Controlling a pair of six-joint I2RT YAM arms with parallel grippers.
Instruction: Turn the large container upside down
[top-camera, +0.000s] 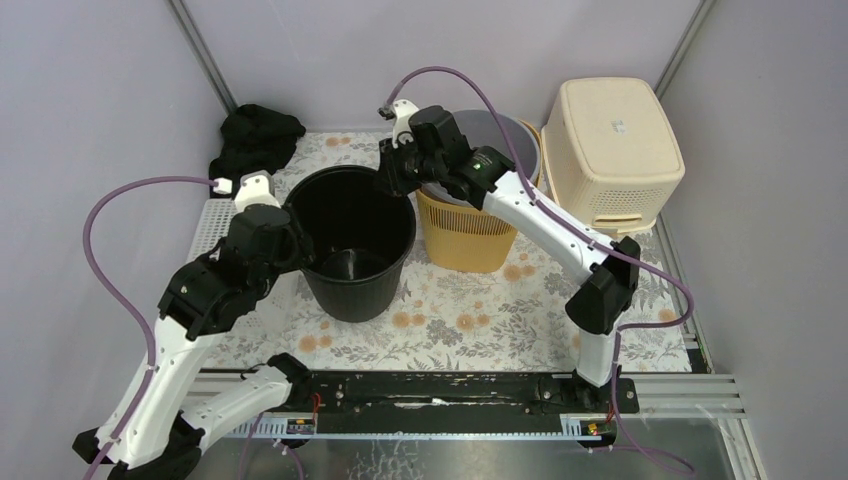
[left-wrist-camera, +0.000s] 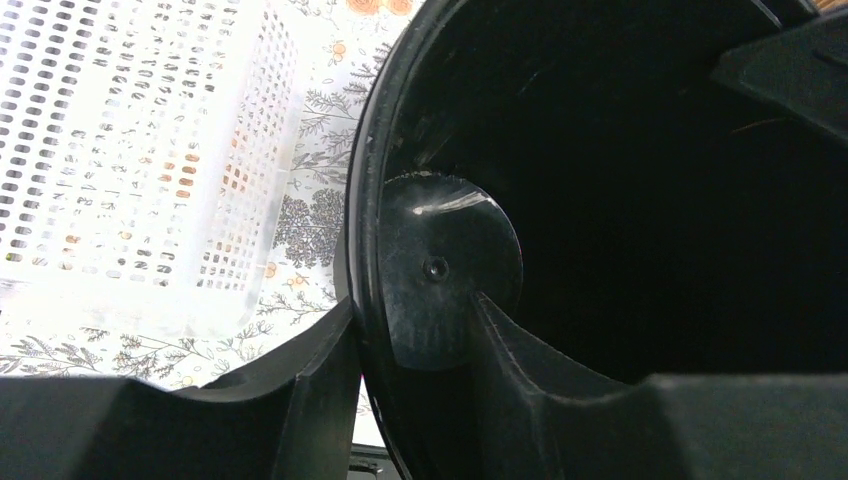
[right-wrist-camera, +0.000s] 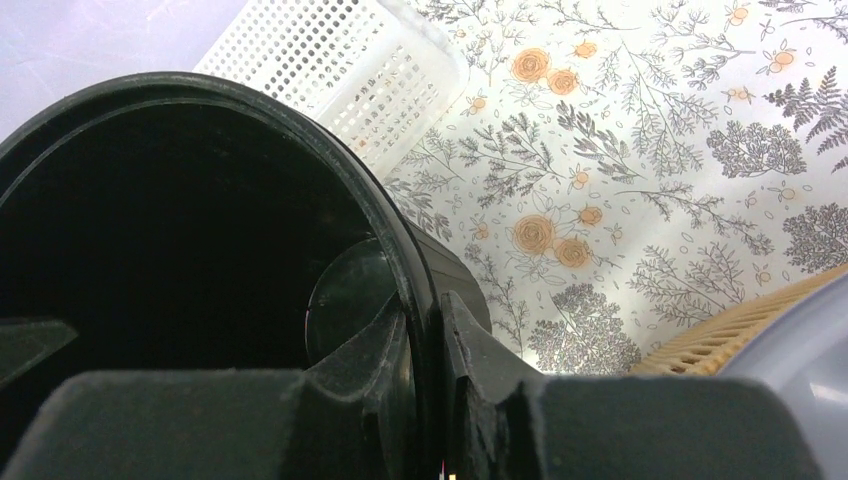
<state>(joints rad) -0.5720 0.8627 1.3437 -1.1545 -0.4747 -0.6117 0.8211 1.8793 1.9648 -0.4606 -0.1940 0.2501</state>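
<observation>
On bucket (top-camera: 352, 292) rim, right claw (right-wrist-camera: 424, 325) clamped

Surface (top-camera: 480, 310): floral print, orange blooms and grey foliage.
Yellow slatted basket (top-camera: 465, 235): upright, back centre-right.
Grey bin (top-camera: 515, 140): nested inside the yellow basket.
Cream basket (top-camera: 612, 140): upside down, far right corner, just beside the yellow one.
White perforated tray (left-wrist-camera: 130, 150): left edge.
Black cloth (top-camera: 258, 135): crumpled, back left corner, beyond the tray.
</observation>
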